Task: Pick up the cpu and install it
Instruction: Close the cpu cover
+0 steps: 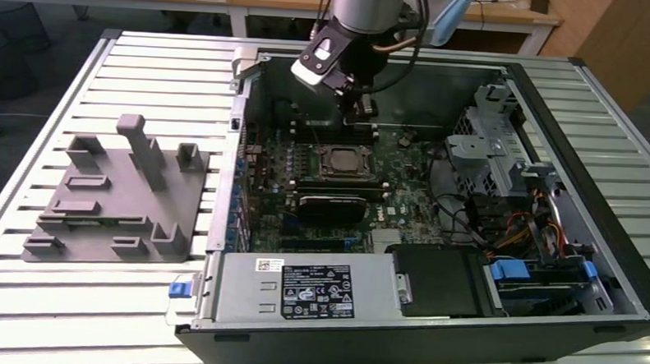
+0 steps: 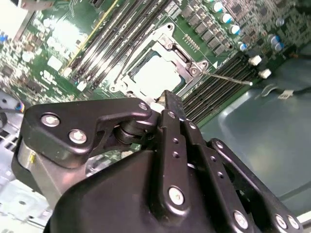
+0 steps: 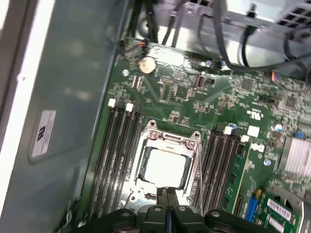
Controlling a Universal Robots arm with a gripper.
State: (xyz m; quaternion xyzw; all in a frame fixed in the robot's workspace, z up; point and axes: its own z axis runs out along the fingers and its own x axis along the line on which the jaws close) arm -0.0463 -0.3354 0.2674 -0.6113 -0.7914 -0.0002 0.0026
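Fingers [image 3: 164,198] pressed together above cpu [image 3: 163,165] edge; cpu flat inside socket [image 3: 168,137].

Silver-grey cylindrical arm [image 1: 368,7], white camera block [image 1: 317,62], matte-black gripper [image 2: 165,99] with round silver screws [image 2: 176,195].

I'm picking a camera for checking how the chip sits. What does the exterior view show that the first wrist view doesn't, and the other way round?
The exterior view adds the grey fixture on the slatted table beside the computer case, plus the power supply and drive cage. The first wrist view adds the coin battery and a white sticker on the case wall. Both share the chip lying in its socket on the motherboard, with the gripper shut and empty close over it.
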